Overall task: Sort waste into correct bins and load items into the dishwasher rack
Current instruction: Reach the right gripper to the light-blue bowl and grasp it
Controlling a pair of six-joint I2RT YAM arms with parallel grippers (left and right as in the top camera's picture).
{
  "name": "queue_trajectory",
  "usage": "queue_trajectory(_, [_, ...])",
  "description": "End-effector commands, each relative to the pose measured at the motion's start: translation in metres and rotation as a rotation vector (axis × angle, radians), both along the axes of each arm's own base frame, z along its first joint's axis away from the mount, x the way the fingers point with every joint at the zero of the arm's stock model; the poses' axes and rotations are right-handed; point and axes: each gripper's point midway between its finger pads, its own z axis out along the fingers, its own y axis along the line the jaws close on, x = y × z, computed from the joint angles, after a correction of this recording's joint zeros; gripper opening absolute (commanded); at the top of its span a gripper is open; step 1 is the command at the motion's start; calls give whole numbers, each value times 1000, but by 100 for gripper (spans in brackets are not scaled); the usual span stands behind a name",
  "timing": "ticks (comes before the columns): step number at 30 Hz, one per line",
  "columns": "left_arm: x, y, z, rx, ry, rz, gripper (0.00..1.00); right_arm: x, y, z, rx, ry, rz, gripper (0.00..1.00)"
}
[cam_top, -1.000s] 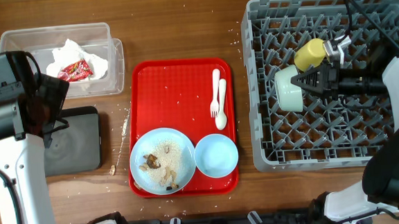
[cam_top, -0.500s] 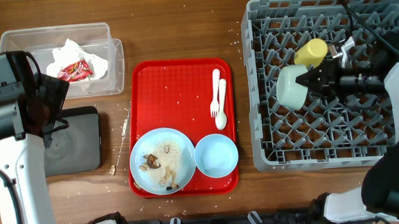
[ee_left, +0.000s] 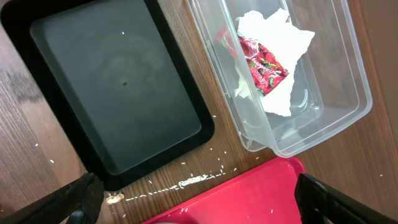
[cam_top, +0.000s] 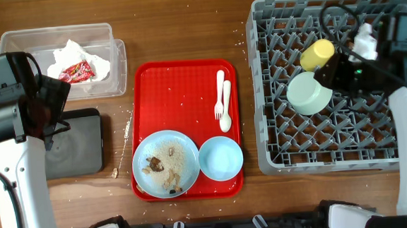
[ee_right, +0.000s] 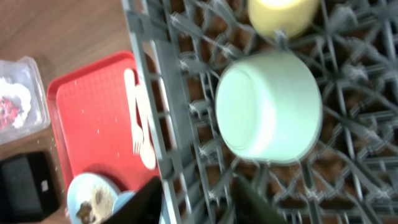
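I see my right pincer (ee_right: pixel 199 185) released near the pale green bowl (cam_top: pixel 308 93), which lies in the dishwasher rack (cam_top: pixel 277 159) at frame right, just beside the yellow cup (cam_top: pixel 317 53). My left pincer (ee_left: pixel 196 188) gapes empty.

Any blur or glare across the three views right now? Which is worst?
Right wrist is worst: soft all over, with the pale green bowl and the dishwasher rack pegs smeared, likely motion blur. Left wrist: sharp, faint sheen on the black tray, mild reflections on the clear tub. Overhead: even light, crisp across the red tray, no harsh shadows.
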Motion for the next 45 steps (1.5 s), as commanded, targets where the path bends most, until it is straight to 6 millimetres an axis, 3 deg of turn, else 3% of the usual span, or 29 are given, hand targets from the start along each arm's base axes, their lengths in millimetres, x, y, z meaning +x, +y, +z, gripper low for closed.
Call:
queue_trajectory(1, [-2, 3, 1, 8, -2, 16, 100, 11, 2, -38, -51, 93, -4, 21])
queue_trajectory(4, [-2, 3, 1, 8, -2, 16, 100, 19, -3, -75, -65, 195, -9, 5])
queue_trajectory(7, [-2, 3, 1, 8, -2, 16, 100, 18, -21, -96, -146, 270, -72, 4])
queue_trajectory(11, [-2, 3, 1, 8, -2, 16, 100, 1, -64, -98, -343, 355, -281, 4])
queue_trajectory(14, [-2, 3, 1, 8, -2, 16, 100, -10, -74, -96, -365, 396, -342, 4])
queue_trajectory(16, [-2, 3, 1, 8, -2, 16, 100, -14, -67, -86, -331, 387, -336, 4])
queue_trajectory(18, [-2, 3, 1, 8, -2, 16, 100, -10, -31, -63, -211, 290, -161, 4])
queue_trajectory(19, [-2, 3, 1, 8, -2, 16, 100, -9, 5, -40, -100, 182, -1, 5])
queue_trajectory(20, [-2, 3, 1, 8, -2, 16, 100, -12, 27, -24, -44, 119, 81, 8])
queue_trajectory(22, [-2, 3, 1, 8, -2, 16, 100, -30, 74, 7, 22, 15, 248, 30])
queue_trajectory(23, [-2, 3, 1, 8, -2, 16, 100, -39, 92, 12, 23, -2, 309, 54])
queue_trajectory(24, [-2, 3, 1, 8, -2, 16, 100, -50, 113, 14, 33, 5, 364, 68])
queue_trajectory(26, [-2, 3, 1, 8, -2, 16, 100, -70, 152, 8, 50, 46, 461, 77])
queue_trajectory(28, [-2, 3, 1, 8, -2, 16, 100, -98, 200, -16, 11, 72, 644, 100])
queue_trajectory(31, [-2, 3, 1, 8, -2, 16, 100, -120, 242, -64, -143, 146, 677, 99])
queue_trajectory(34, [-2, 3, 1, 8, -2, 16, 100, -145, 278, -108, -205, 225, 803, 82])
queue_trajectory(38, [-2, 3, 1, 8, -2, 16, 100, -167, 283, -168, -311, 394, 819, 68])
queue_trajectory(42, [-2, 3, 1, 8, -2, 16, 100, -169, 283, -176, -328, 412, 828, 46])
queue_trajectory(45, [-2, 3, 1, 8, -2, 16, 100, -165, 280, -181, -379, 372, 828, 40])
